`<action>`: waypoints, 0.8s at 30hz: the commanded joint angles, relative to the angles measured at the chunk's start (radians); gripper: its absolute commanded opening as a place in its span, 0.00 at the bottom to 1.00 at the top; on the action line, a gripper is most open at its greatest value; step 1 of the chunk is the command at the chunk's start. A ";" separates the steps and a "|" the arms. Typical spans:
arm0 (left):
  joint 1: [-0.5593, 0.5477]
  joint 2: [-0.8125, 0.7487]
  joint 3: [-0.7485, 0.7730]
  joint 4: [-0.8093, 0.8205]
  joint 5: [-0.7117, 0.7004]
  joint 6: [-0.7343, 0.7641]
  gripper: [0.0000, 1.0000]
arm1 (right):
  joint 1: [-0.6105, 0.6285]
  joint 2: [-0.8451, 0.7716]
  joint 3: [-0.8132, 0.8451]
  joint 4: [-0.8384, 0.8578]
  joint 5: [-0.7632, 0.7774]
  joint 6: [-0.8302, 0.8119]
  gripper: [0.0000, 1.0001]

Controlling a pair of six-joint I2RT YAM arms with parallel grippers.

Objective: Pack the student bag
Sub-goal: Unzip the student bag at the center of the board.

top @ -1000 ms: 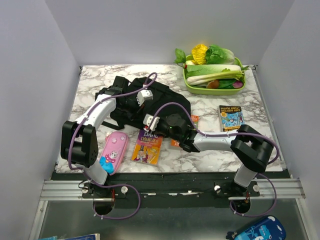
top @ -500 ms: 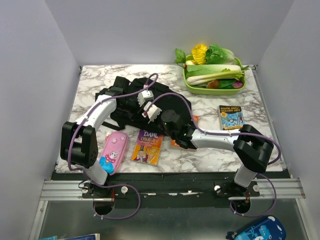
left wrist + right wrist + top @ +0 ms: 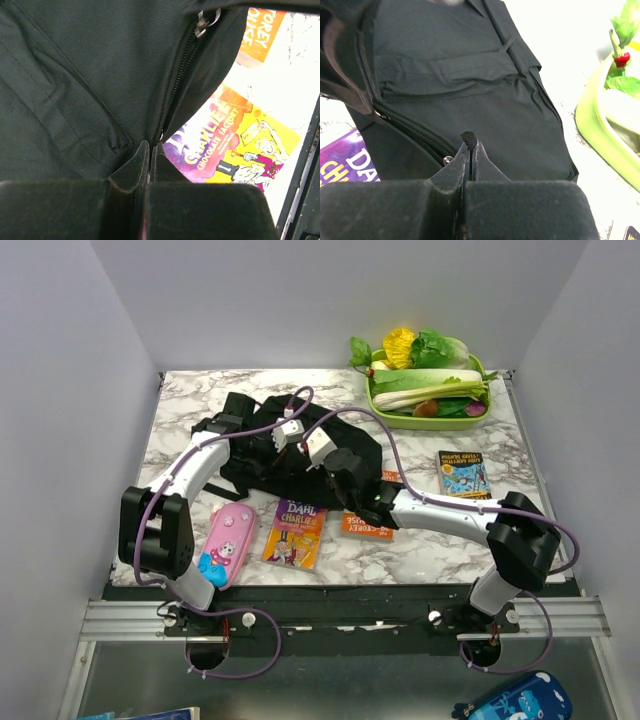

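Student bag (image 3: 355, 440), the big soft black fabric backpack, is lying slumped on the white marble-patterned table (image 3: 560, 470), back and left of centre, and both arms are on it right now. Far right corner, there's the lime-green plastic tray (image 3: 400, 420), heaped with leafy toy vegetables (image 3: 430, 390). Along the near edge, the purple-and-yellow Charlie paperback (image 3: 293, 533) sits just in front of the bag, touching its hem in the left wrist view. Just right of that is the orange paperback (image 3: 365, 525), and the blue comic-cover book (image 3: 461, 474) lies well apart, over to the right. The pink rounded pencil case (image 3: 228, 543) is just left of the Charlie book. Left gripper (image 3: 150, 150): jaws pressed together, nipping the bag's fabric edge beside the zip. Right gripper (image 3: 470, 142): jaws tight too, pinching a small black pull tab (image 3: 468, 136) on the bag's zip line.
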 commanded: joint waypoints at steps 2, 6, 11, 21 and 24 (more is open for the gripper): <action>0.089 -0.026 0.003 0.023 -0.063 0.007 0.00 | -0.029 -0.072 -0.055 -0.090 0.092 0.047 0.01; 0.152 -0.003 0.032 0.017 -0.066 0.040 0.00 | -0.031 -0.092 -0.081 -0.110 0.084 0.049 0.01; 0.177 0.000 0.037 -0.003 -0.075 0.075 0.00 | -0.034 -0.083 -0.095 -0.108 0.086 0.061 0.01; 0.185 -0.029 0.032 -0.025 -0.083 0.060 0.31 | -0.091 -0.077 -0.107 -0.027 0.049 0.052 0.01; 0.165 -0.046 0.110 -0.100 0.030 0.011 0.59 | -0.092 -0.087 -0.111 -0.016 -0.041 0.089 0.01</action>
